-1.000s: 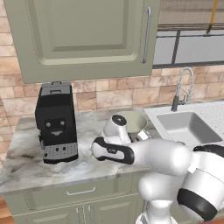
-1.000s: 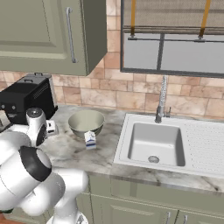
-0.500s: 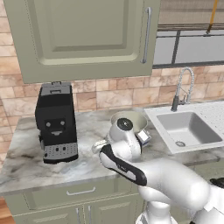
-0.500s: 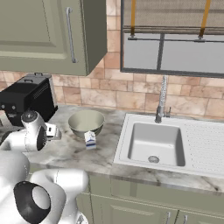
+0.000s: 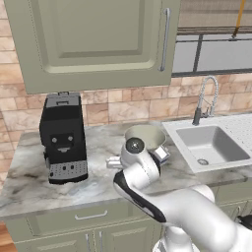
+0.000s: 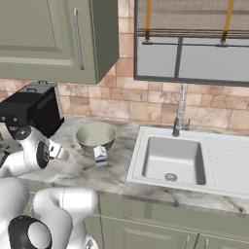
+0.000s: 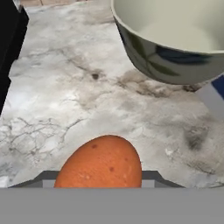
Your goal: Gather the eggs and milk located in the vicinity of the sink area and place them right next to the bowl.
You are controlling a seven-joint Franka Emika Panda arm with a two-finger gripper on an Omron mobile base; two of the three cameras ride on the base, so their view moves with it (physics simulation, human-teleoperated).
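Note:
In the hand view the orange-brown egg [image 7: 103,164] sits at the bottom centre between my fingers, above the marble counter [image 7: 87,96]. My gripper [image 6: 62,152] is shut on it, just left of the pale grey-green bowl [image 6: 96,137] [image 7: 175,43] [image 5: 144,137]. The white and blue milk carton [image 6: 100,155] [image 5: 163,153] stands upright against the bowl's front side; its corner [image 7: 214,98] shows at the right of the hand view. The white sink [image 6: 170,160] [image 5: 211,145] lies to the right of the bowl.
A black coffee machine [image 5: 63,138] [image 6: 31,109] stands on the counter left of my hand, and its edge [image 7: 8,43] is close by in the hand view. A chrome faucet [image 6: 179,109] rises behind the sink. Green cabinets [image 5: 98,39] hang overhead.
My arm's elbow and body have swung round while the hand has stayed left of the bowl and sunk a little. The bowl and carton have not moved.

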